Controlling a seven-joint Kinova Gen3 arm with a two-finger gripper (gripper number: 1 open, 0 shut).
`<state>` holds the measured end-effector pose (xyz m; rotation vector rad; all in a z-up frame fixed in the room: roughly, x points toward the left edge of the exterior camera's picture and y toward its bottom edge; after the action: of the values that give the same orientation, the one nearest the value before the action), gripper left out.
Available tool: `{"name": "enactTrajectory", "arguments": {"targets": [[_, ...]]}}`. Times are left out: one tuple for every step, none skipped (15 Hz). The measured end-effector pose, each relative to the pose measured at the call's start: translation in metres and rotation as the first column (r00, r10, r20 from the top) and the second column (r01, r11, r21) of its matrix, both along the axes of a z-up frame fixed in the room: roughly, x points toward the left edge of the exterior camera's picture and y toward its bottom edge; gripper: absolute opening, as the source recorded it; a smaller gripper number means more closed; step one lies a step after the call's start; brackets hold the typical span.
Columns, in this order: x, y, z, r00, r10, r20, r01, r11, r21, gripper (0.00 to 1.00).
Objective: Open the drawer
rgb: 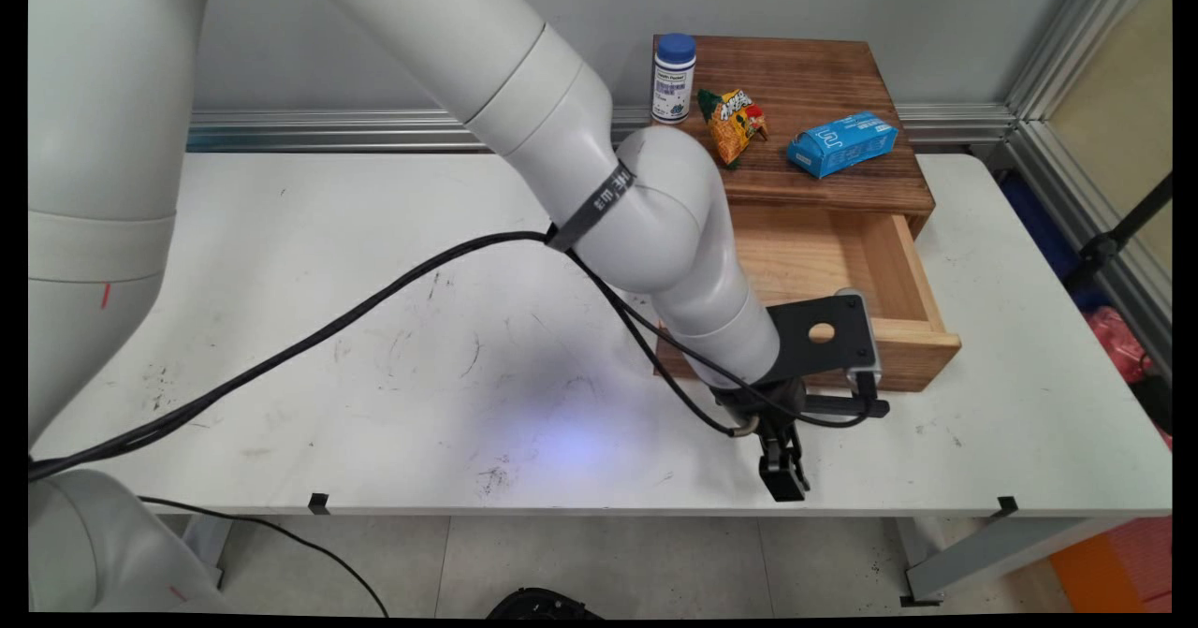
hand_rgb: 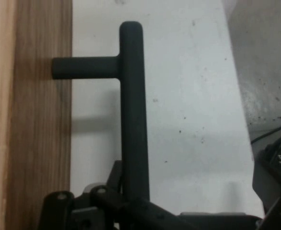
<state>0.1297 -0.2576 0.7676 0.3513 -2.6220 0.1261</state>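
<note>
A wooden cabinet stands at the table's back right, and its drawer is pulled out toward the near side. What shows of the drawer's inside is bare wood. A black T-bar handle sticks out from the drawer's front. My gripper is shut on that bar at its left part, and the black linkage wraps the bar's lower end in the hand view. The drawer front fills the hand view's left side.
On the cabinet's top stand a white bottle with a blue cap, an orange snack bag and a blue carton. Black cables hang from the arm over the white table. The table's near edge is just below the gripper.
</note>
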Motion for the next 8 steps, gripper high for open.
{"name": "enactTrajectory", "arguments": {"targets": [[0.000,0.002,0.001,1.000,-0.002,-0.002,0.002,1.000,-0.001,1.00],[-0.001,0.005,0.001,1.000,-0.005,-0.004,0.005,1.000,-0.001,1.00],[-0.002,0.008,0.002,1.000,-0.008,-0.007,0.008,1.000,0.000,1.00],[-0.003,0.011,0.003,1.000,-0.011,-0.009,0.011,1.000,0.001,1.00],[-0.003,0.014,0.004,1.000,-0.013,-0.011,0.013,1.000,0.003,1.00],[-0.004,0.017,0.004,1.000,-0.016,-0.012,0.016,1.000,0.004,1.00],[-0.004,0.020,0.005,1.000,-0.019,-0.013,0.019,1.000,0.007,1.00],[-0.005,0.022,0.005,1.000,-0.020,-0.014,0.021,1.000,0.008,1.00]]}}
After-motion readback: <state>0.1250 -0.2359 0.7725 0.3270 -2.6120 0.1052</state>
